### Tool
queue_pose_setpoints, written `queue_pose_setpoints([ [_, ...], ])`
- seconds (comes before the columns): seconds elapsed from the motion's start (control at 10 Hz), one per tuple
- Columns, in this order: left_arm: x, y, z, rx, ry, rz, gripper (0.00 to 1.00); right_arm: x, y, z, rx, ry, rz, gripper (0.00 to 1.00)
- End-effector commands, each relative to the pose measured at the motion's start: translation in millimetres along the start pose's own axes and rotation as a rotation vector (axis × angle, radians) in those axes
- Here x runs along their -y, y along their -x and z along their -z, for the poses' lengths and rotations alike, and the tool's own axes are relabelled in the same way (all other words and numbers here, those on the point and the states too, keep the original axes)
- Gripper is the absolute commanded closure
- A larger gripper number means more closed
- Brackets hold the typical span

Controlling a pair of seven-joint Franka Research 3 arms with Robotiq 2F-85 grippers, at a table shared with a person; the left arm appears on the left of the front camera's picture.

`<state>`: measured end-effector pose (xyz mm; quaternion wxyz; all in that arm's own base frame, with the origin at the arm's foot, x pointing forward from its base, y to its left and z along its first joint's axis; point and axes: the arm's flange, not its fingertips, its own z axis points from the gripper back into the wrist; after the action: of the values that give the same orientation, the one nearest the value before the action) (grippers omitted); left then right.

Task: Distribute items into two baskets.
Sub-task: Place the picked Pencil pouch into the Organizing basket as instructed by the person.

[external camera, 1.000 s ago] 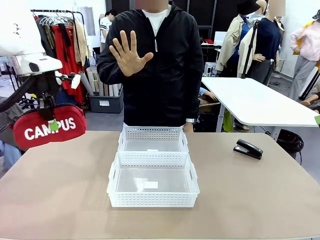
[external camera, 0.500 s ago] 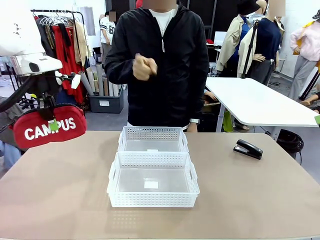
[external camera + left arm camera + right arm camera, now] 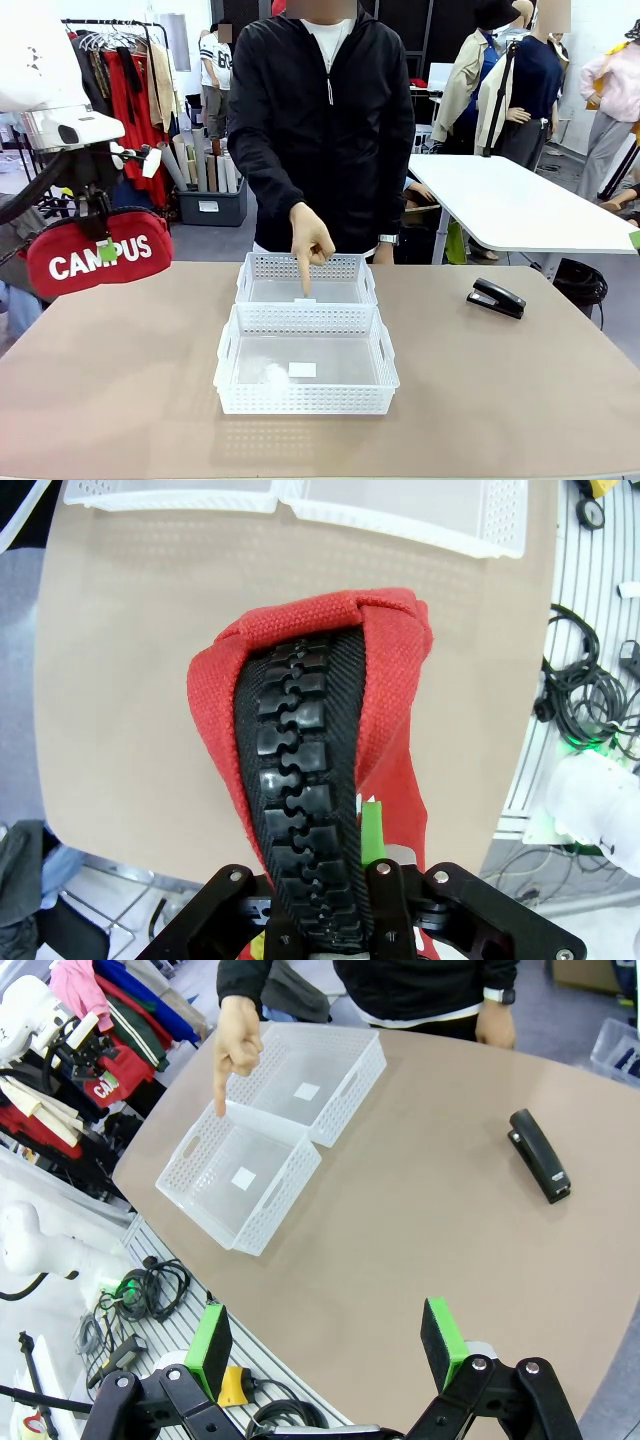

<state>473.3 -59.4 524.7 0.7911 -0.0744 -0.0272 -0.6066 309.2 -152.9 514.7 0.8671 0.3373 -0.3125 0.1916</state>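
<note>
The left gripper [image 3: 106, 245] has its jaws clenched on the red pouch [image 3: 95, 262], held in the air above the counter's [image 3: 120, 380] left edge. The right gripper [image 3: 325, 1345] hangs with jaws released. The stapler [image 3: 496, 298] lies far right on the counter. A person's hand [image 3: 311, 240] points down where the far basket [image 3: 305, 267] meets the near basket [image 3: 300, 401].

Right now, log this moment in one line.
left gripper shut on red pouch, aloft | right gripper open | stapler on table | hand pointing at baskets
</note>
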Motion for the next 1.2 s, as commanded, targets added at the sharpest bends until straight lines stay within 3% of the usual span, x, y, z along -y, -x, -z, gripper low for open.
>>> queue_pose_setpoints([
  [0.0, -0.3, 0.6, -1.8, 0.012, -0.005, 0.003, 1.00, -0.4, -1.6, -1.2, 0.018, -0.009, -0.011, 0.00],
  [0.4, 0.0, 0.0, 0.0, 0.000, 0.000, 0.000, 1.00, -0.4, -1.6, -1.2, 0.018, -0.009, -0.011, 0.00],
  [1.1, 75.6, -31.3, 35.5, 0.007, -0.007, 0.063, 1.00, -0.4, -1.6, -1.2, 0.018, -0.009, -0.011, 0.00],
])
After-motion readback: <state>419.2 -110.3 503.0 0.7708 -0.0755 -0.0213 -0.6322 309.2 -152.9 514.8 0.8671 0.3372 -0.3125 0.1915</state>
